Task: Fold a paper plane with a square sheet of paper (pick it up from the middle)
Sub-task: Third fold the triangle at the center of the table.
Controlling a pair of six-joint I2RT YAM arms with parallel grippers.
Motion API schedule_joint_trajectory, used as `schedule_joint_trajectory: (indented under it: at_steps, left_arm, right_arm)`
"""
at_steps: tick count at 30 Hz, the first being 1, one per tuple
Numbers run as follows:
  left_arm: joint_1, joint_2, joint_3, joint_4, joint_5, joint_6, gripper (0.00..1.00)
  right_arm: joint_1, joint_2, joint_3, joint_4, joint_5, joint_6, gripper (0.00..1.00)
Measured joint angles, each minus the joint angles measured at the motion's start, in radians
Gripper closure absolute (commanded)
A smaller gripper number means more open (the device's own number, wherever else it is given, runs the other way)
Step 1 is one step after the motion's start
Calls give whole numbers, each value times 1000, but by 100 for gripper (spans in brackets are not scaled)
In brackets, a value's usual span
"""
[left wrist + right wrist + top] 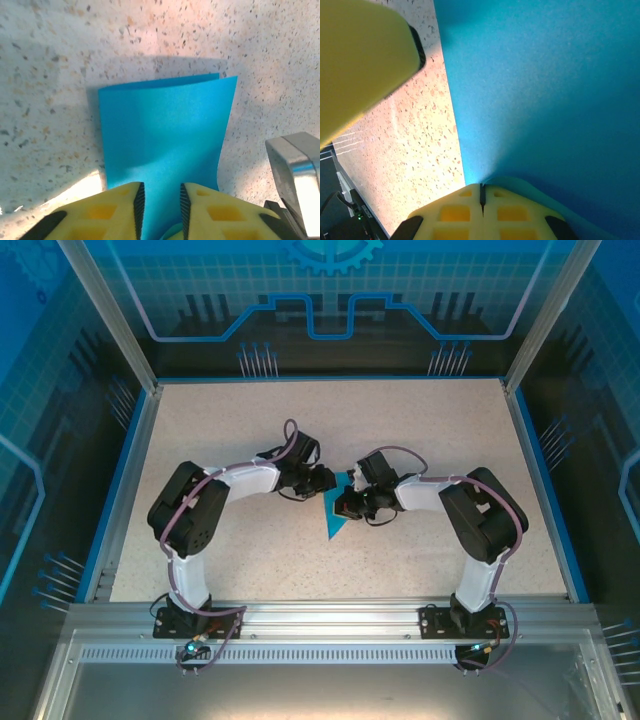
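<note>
Blue paper, one folded sheet on the table, half hidden between two wrists, is pinched in the closed right gripper, while the left gripper straddles its edge, jaws slightly apart.

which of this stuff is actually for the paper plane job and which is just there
For the job: blue paper; left hand, fingers either side of it; right hand, pinching it.

Just there: speckled table; metal rail; blue backdrop.
</note>
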Motion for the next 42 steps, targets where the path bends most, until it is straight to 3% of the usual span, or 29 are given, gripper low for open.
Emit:
schedule_joint_trajectory:
  at_steps: [11, 42]
  left_arm:
    - [2, 69, 26, -23, -8, 0, 84]
    - [2, 73, 26, -28, -6, 0, 84]
  right_arm:
    - [0, 0, 0, 2, -3, -11, 100]
    - [6, 16, 0, 37, -26, -32, 100]
